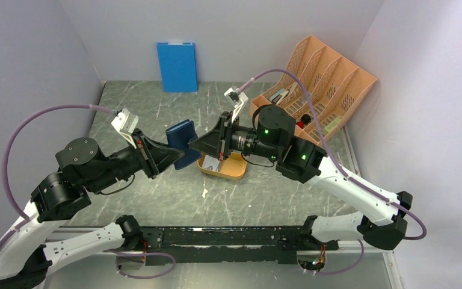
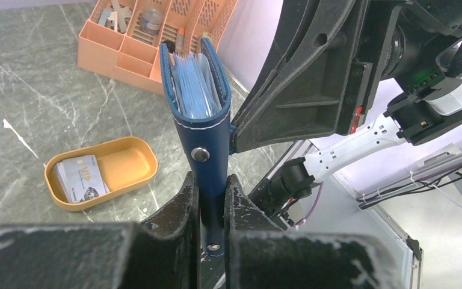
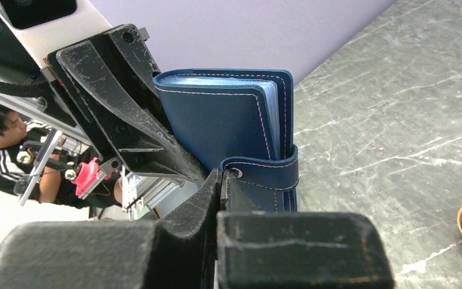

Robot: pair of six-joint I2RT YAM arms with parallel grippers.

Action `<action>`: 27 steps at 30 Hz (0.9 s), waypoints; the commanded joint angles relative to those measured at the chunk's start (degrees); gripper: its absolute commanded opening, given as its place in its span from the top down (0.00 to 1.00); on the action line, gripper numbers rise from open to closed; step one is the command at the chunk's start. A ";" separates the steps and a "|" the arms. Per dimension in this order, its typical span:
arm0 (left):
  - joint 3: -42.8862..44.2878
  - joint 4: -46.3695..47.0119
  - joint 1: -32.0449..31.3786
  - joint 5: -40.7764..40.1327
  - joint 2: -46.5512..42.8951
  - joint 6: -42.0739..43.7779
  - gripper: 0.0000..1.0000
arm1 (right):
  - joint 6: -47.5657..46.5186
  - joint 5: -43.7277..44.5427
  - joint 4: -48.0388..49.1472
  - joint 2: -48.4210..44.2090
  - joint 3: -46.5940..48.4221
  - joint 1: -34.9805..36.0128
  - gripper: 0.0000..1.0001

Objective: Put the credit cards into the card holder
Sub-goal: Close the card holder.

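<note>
The navy card holder (image 1: 181,139) hangs in the air between both arms, above the table. Seen from the left wrist, the card holder (image 2: 195,96) stands on edge with pale inner pockets showing at its top. My left gripper (image 2: 212,180) is shut on its lower cover. In the right wrist view my right gripper (image 3: 222,177) is shut on the end of the snap tab (image 3: 264,171), which wraps round the card holder (image 3: 222,123). Grey credit cards (image 2: 83,177) lie in the orange tray (image 2: 126,159) below, also visible as cards (image 1: 212,164) in the top view.
An orange slotted desk organiser (image 1: 319,78) with small items stands at the back right. A bright blue flat panel (image 1: 177,66) leans on the back wall. The orange tray (image 1: 231,168) sits on the marble table just under the right gripper (image 1: 195,144).
</note>
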 commanded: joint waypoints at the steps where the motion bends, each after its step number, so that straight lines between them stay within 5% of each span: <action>1: 3.29 18.33 -3.02 26.18 1.25 -4.63 0.95 | -0.65 5.57 -5.97 8.83 -0.76 -0.35 1.00; 14: 3.69 19.94 -2.90 29.30 1.88 -4.40 0.95 | -1.50 4.82 -11.44 13.76 3.00 -0.35 1.00; 19: 5.69 8.94 -2.99 15.89 1.99 -0.60 0.95 | -1.37 3.19 -8.87 10.63 1.09 -1.04 1.00; 23: 3.88 -1.28 -2.96 -2.76 1.35 1.30 0.95 | -1.59 1.55 -8.29 6.15 -0.35 -1.50 0.58; 27: -0.86 -3.50 -3.05 -10.38 0.23 -0.25 0.95 | -1.19 -0.41 -9.54 2.90 -0.48 -1.80 0.24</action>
